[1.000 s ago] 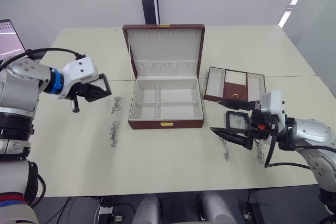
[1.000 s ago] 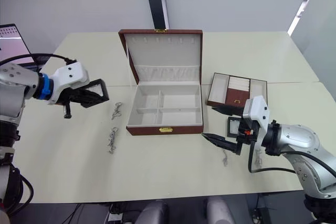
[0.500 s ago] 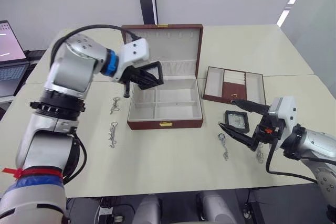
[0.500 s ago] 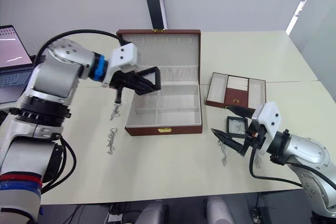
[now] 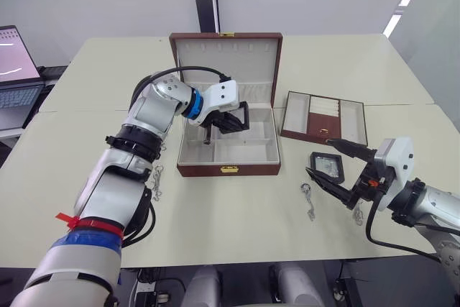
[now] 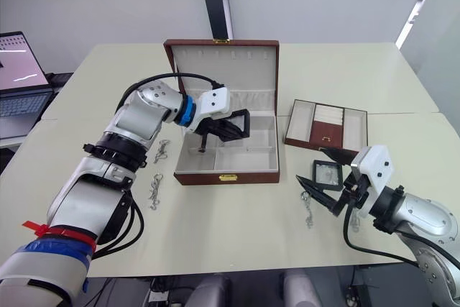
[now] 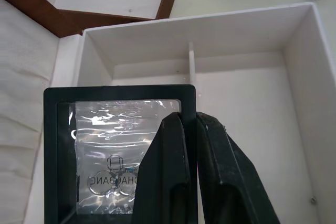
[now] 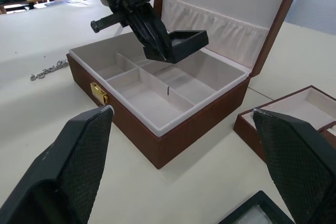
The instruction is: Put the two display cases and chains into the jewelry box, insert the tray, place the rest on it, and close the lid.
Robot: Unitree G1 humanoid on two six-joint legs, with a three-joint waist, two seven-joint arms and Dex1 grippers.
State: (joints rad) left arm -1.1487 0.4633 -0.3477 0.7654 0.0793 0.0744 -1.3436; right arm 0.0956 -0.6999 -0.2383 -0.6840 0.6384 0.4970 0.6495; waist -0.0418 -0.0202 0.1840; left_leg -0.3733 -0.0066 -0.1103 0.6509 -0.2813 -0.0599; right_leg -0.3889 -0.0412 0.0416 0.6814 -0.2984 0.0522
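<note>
Left wrist view: the left gripper (image 7: 188,129) has its two fingers clamped on the frame edge of a case (image 7: 119,145), held over the large right-hand compartment of the box (image 5: 227,169). The pinch takes only a narrow strip of one side of the frame, so the case could pivot or slip as the fingers let go. If it comes down across the divider (image 7: 190,61) or a wall, it will probably rest tilted instead of flat, and a tilted case could later block the tray (image 5: 323,118) from seating.

The left arm reaches from the left side across the box's left wall, wrist bent, with the case nearly level, above the floor and not touching it. The lid (image 5: 226,54) stands upright behind.

The right gripper (image 5: 336,165) has its fingers spread wide and holds nothing. It hovers low over the table (image 5: 244,228), right of the box, near the second case (image 5: 326,165), which lies flat in front of the tray. Chains lie on both sides: two (image 5: 155,177) left of the box, two (image 5: 308,200) near the right gripper.
</note>
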